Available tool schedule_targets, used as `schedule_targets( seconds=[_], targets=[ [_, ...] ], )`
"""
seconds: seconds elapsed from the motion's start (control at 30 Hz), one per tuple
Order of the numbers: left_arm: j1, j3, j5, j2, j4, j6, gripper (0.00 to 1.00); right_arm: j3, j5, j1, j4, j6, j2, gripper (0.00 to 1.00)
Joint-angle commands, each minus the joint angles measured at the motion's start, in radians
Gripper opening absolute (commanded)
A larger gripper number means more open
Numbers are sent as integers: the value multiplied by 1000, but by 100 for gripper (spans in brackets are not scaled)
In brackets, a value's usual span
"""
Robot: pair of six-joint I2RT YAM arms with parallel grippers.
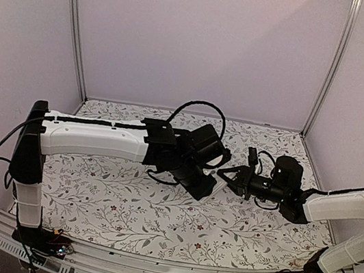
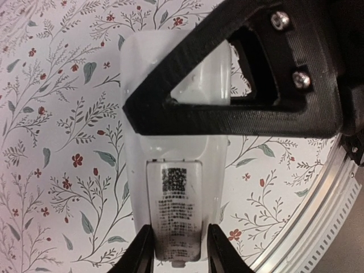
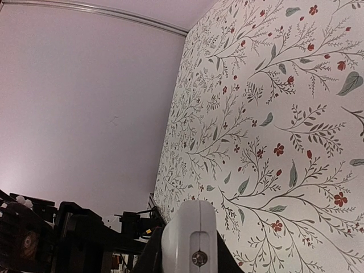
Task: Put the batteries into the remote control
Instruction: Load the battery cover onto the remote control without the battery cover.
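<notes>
Nearest the left wrist lens: two black fingers (image 2: 142, 255) of the left gripper (image 2: 181, 256), one beside each long edge of a white bar. Pressing it or merely alongside: cannot tell.

White bar: the remote control (image 2: 176, 170), back face up with a printed label (image 2: 177, 210), above the floral worktop (image 2: 57, 142). Lifted, not resting. Long axis running straight away from the left gripper.

Across its far half, a black triangular finger (image 2: 227, 116) of the right gripper (image 1: 224, 175), gripping the remote control from its right long side.

Seen from above, meeting tip to tip mid-worktop: left gripper reaching in from the left, right gripper from the right, with the remote control partly showing between them.

Battery bay area in plain view, nearer than that triangular finger; open or lidded, unclear. No batteries visible in any view.

From the right wrist, only a rounded white end with a small screw, probably the remote control, cropped at the bottom edge.
</notes>
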Motion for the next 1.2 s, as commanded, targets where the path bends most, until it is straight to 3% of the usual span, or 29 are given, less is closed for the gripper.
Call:
schedule_targets(
  seconds=[0.0, 0.8, 1.17],
  targets=[
    [17, -26, -22, 29, 1, 14, 34, 12, -89, 6, 137, 49, -30, 0],
    [20, 23, -94, 13, -37, 59, 37, -14, -98, -2, 192, 111, -9, 0],
    [27, 34, -72, -33, -41, 80, 51, -26, -91, -6, 218, 135, 7, 0]
  ],
)
